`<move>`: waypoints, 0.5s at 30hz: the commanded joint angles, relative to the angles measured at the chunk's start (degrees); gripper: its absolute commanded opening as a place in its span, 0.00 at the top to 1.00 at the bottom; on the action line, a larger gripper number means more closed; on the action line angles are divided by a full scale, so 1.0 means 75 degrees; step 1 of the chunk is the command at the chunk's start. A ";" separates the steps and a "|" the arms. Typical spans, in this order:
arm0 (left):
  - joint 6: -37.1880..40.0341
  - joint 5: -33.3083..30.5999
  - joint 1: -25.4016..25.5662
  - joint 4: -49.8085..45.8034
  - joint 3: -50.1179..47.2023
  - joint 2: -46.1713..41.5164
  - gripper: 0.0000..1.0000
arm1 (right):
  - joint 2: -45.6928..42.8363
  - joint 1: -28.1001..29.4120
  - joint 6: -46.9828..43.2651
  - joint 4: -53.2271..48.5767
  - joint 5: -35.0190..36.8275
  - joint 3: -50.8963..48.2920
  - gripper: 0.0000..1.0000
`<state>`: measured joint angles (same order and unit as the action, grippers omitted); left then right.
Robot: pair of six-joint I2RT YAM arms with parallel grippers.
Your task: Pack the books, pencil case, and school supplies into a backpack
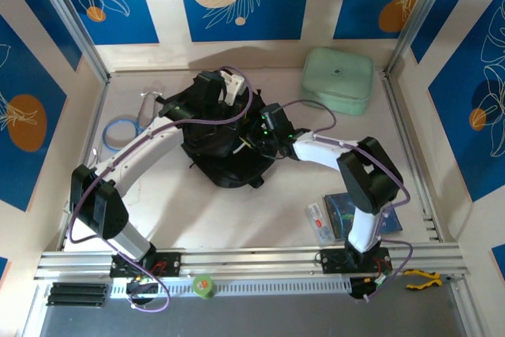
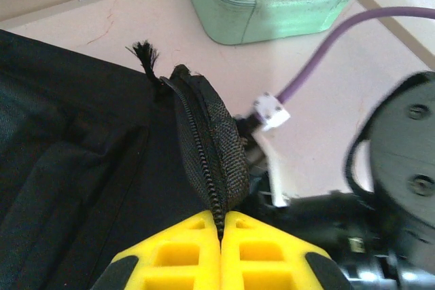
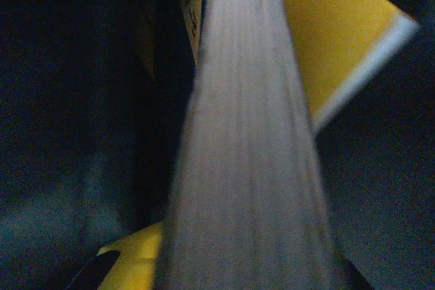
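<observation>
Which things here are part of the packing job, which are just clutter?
Job: backpack, yellow book, blue book, pencil case.
Lying about: mint pouch, blue cable coil, green tape roll, yellow-handled tool.

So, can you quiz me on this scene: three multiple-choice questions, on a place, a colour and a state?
1. Where on the table does the mint-green pouch lie? A near left corner; B far right corner; C near edge, middle.
2. What colour is the cover of the book in the right gripper? A red; B yellow; C green.
3. How is the left gripper? A wide open; B shut on nothing; C shut on the backpack at its zipper edge.
Answers: 1 B, far right, beyond the backpack. 2 B, yellow shows beside the pale pages. 3 C, yellow fingers pinch black zipper fabric.
</observation>
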<state>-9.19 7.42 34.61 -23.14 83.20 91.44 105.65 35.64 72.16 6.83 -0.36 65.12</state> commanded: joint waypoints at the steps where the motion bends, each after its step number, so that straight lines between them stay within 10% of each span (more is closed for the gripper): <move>1: -0.0125 0.0288 -0.0070 0.0428 0.0120 -0.0380 1.00 | 0.0684 0.0065 0.0344 0.0240 0.0212 0.0624 0.88; 15: -0.0440 0.0607 -0.0454 0.0317 0.0067 -0.0403 1.00 | 0.1103 0.0097 0.0355 0.0642 0.0005 0.0685 0.53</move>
<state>-11.75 9.43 31.70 -23.14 83.20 91.20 115.81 36.16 75.88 11.11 0.99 70.72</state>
